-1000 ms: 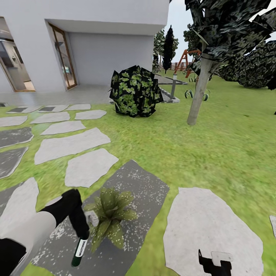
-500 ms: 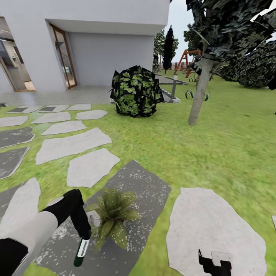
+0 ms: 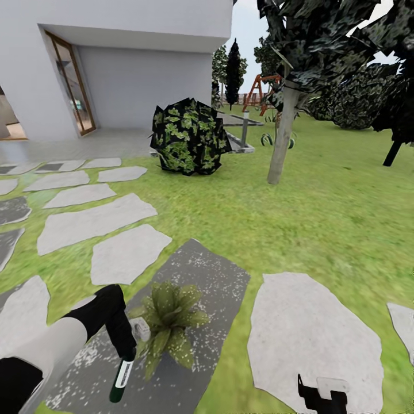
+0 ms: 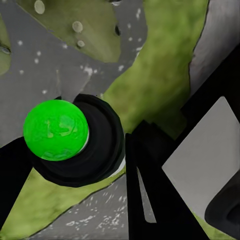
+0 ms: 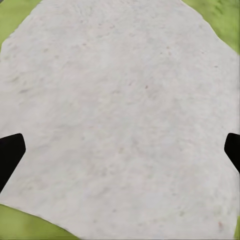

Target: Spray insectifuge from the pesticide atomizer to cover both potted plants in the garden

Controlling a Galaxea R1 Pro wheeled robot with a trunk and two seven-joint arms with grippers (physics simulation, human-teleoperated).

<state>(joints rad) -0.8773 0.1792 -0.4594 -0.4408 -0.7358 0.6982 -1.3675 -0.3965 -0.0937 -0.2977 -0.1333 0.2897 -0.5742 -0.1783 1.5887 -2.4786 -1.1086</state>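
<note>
My left gripper (image 3: pixel 127 347) is shut on the pesticide atomizer (image 3: pixel 120 378), a dark bottle with a white label that hangs with its green end pointing down. In the left wrist view the atomizer (image 4: pixel 75 140) is seen end-on, a green round tip in a black body, between the black fingers (image 4: pixel 150 185). Just right of the bottle a potted plant (image 3: pixel 168 328) with pointed green leaves stands on a dark speckled stepping stone (image 3: pixel 213 282). My right gripper (image 3: pixel 322 397) is open at the lower right, with its fingertips (image 5: pixel 10 150) wide apart above a pale stone (image 5: pixel 120 100).
Pale stepping stones (image 3: pixel 92 221) cross the lawn toward the house and its glass door (image 3: pixel 72 86). A dark leafy bush (image 3: pixel 187 138), a grey post (image 3: pixel 245 127) and a tree trunk (image 3: pixel 280 141) stand farther ahead. Open grass (image 3: pixel 333 213) lies to the right.
The whole view has swung to the right, so house, bush and tree sit further left in the picture. Both arms, the atomizer and the plant keep their places.
</note>
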